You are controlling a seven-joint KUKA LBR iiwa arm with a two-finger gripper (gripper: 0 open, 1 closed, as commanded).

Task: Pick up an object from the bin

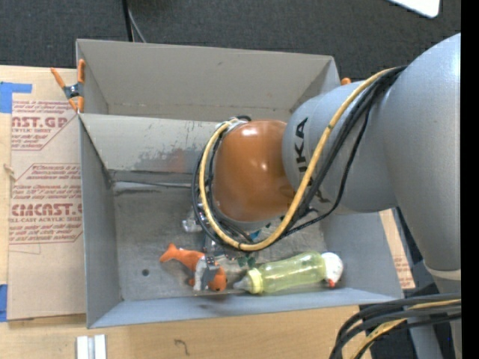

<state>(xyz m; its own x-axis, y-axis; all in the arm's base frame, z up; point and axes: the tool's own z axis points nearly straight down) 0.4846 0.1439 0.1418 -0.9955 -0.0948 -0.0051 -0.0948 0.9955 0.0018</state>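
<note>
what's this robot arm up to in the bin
A robot arm reaches down into a grey metal bin from the right. Its gripper is low near the front wall, near an orange-and-white toy animal, with a yellow-green bottle lying on its side beside it. Nothing can be seen held; the orange wrist cover hides much of the gripper.

One yellow-green bottle [288, 273], one orange-and-white toy animal.
</note>
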